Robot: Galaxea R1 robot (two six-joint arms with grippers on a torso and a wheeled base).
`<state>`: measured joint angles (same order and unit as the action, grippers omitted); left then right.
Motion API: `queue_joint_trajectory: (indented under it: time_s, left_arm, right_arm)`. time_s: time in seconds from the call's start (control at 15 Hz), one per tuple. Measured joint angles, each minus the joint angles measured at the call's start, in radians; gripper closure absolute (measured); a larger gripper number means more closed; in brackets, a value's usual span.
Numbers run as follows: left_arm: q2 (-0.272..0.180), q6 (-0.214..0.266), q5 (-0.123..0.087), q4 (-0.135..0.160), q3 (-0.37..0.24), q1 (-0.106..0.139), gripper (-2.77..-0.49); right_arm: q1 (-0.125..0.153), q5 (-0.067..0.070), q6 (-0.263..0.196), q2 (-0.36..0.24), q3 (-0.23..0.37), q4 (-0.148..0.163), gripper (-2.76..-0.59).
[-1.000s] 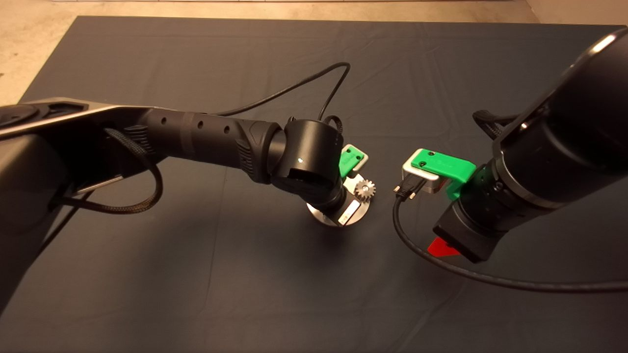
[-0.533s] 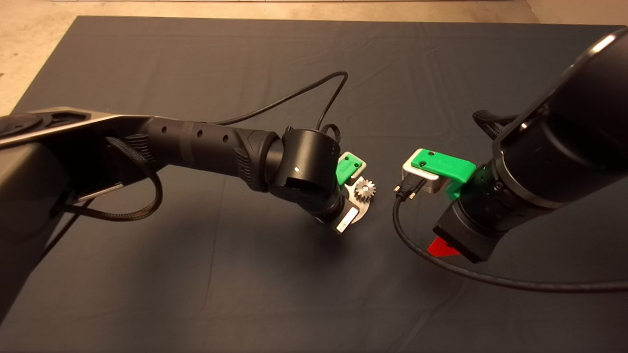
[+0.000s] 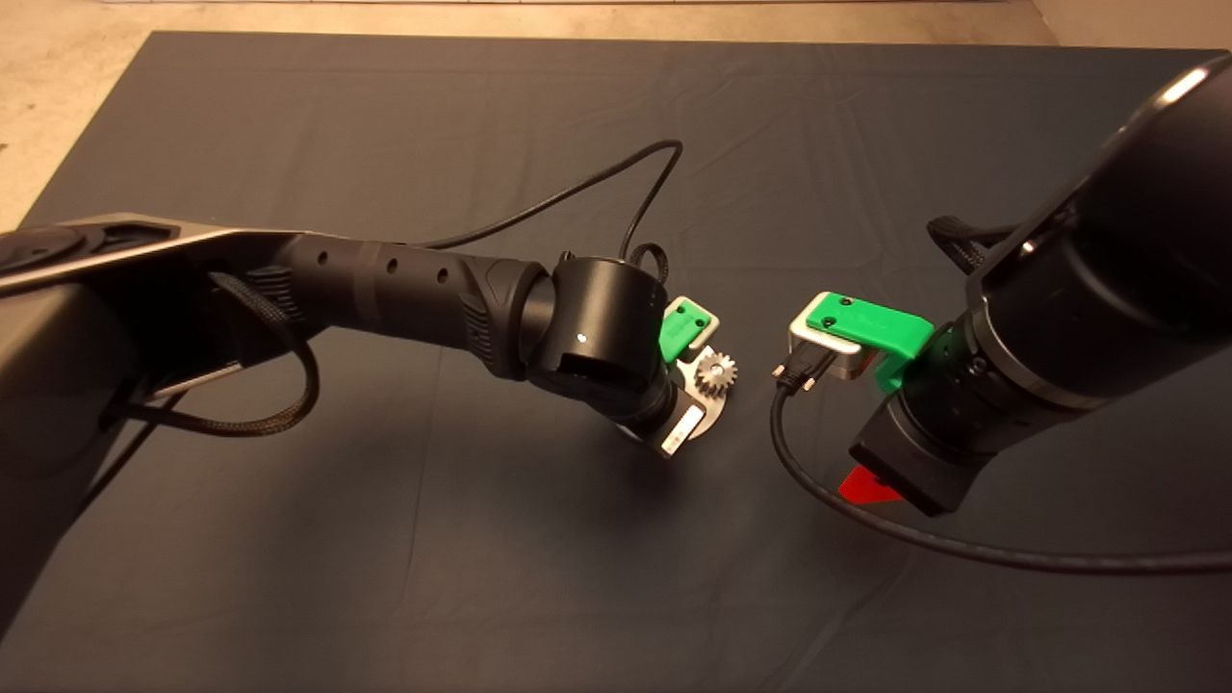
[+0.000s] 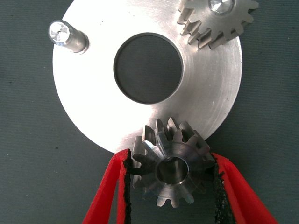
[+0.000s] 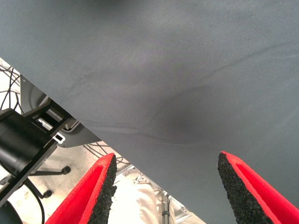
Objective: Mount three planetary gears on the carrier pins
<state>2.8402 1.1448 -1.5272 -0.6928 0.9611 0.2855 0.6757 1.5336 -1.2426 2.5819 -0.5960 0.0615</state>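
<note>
A planetary gear (image 4: 172, 168) sits between the black pads of my left gripper (image 4: 172, 175), which is shut on it above the rim of the round silver disc (image 4: 93, 107). One bare carrier pin (image 4: 65, 35) stands on that disc. On another pin rests a second gear (image 4: 217, 21), its silver pin tip showing through the bore. From the head camera that seated gear (image 3: 716, 371) shows beside the left arm's wrist, which covers most of the disc (image 3: 710, 414). My right gripper (image 5: 166, 179) is open over bare mat, to the right of the disc.
A black cable (image 3: 577, 178) loops over the mat behind the left wrist. Another thick cable (image 3: 866, 525) runs from the right arm across the mat. The right wrist view shows the mat's edge with a wheeled stand (image 5: 28, 140) on the floor beyond.
The left arm has shifted slightly toward the near left, carrying its gear over the disc's rim and covering more of the disc. The right arm has stayed still.
</note>
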Motion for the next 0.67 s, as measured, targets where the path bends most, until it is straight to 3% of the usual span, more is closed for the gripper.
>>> queue_joint_trajectory:
  time_s: [0.67]
  left_arm:
    - [-0.015, 0.0, 0.001, -0.016, -0.002, 0.0, -0.86]
  right_arm:
    - [0.0, 0.0, 0.0, 0.0, 0.0, 0.001, -1.6]
